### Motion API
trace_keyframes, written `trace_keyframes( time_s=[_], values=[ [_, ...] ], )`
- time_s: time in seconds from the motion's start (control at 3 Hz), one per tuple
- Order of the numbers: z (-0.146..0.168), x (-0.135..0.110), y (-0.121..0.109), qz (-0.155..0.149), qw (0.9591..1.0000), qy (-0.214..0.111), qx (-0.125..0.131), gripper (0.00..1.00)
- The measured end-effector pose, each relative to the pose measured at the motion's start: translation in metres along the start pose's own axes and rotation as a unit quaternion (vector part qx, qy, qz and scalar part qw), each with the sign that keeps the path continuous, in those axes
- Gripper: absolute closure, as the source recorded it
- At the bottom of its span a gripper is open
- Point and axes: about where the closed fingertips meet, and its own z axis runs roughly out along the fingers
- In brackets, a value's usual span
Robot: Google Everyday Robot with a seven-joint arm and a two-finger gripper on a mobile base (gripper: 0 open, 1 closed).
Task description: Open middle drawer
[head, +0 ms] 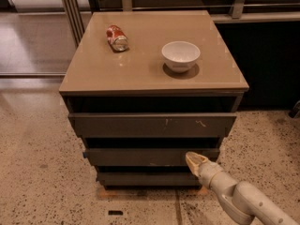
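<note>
The middle drawer (pixel 140 156) is a plain dark grey-brown front, second of three in a low cabinet. Above it is the wider top front with white scratch marks (pixel 152 125), below it the narrowest front (pixel 145 178). My gripper (pixel 194 161) comes in from the lower right on a pale arm. Its tip sits at the right end of the middle drawer front, near its upper edge.
The cabinet's tan top (pixel 103 64) bears a crushed red can (pixel 116 38) at the back left and a white bowl (pixel 180 56) at the right. Speckled floor lies all round. Dark shelving stands at the right, metal rails at the back.
</note>
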Motion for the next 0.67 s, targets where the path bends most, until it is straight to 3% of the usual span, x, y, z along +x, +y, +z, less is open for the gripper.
trace_keyframes(
  time_s=[0.33, 0.67],
  values=[
    [0.0343, -0.0043, -0.0201, -0.02, 0.9998, 0.001, -0.002, 1.0],
    [0.038, -0.0016, -0.0146, -0.013, 0.9998, 0.004, -0.011, 1.0]
  ],
)
